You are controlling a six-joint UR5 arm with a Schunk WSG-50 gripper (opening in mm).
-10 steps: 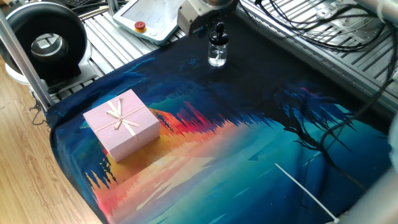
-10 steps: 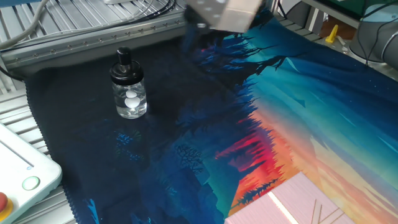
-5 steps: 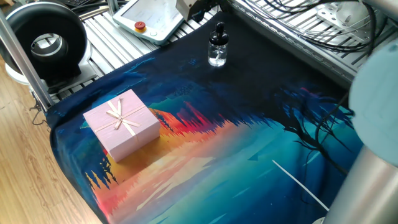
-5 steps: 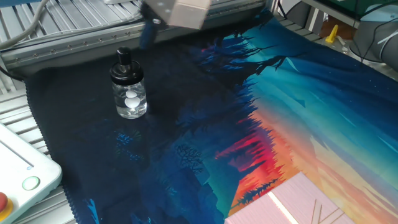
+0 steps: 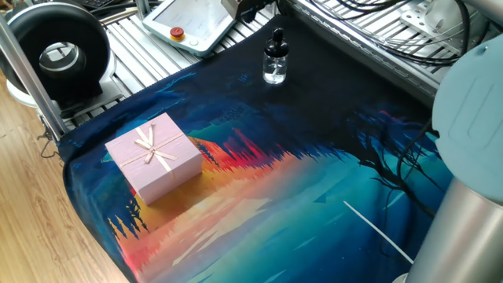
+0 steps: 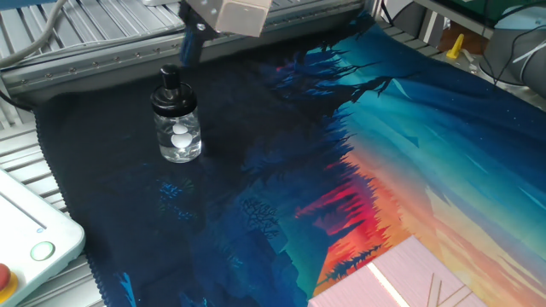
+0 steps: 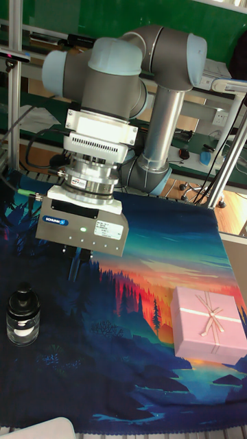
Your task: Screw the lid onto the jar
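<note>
Spread over the worktop (image 5: 94,118) is a printed cloth (image 5: 314,196) showing dark forest, orange sunset and teal sky, with slatted aluminium rails around its edges. Above the dark end of the cloth hangs the claw (image 7: 75,264), a grey box-bodied unit under the UR5 arm (image 7: 130,75); only dark stubs of its fingers (image 6: 189,47) show beneath the body, so how far apart they stand cannot be told, and nothing is seen in their grip. Below the claw and off to one side, apart from it, the jar (image 6: 178,135) stands upright on the cloth, a small clear glass bottle with something white inside. On its neck sits the lid (image 6: 171,89), a black dropper-style cap with a narrow bulb top. Well away from the claw, toward the sunset part of the print, a pink gift box (image 5: 154,157) tied with a pale ribbon rests on the cloth. Beyond the cloth's corner lies a teach pendant (image 5: 187,23) with a red button, and a black round device (image 5: 56,53) stands farther off.
</note>
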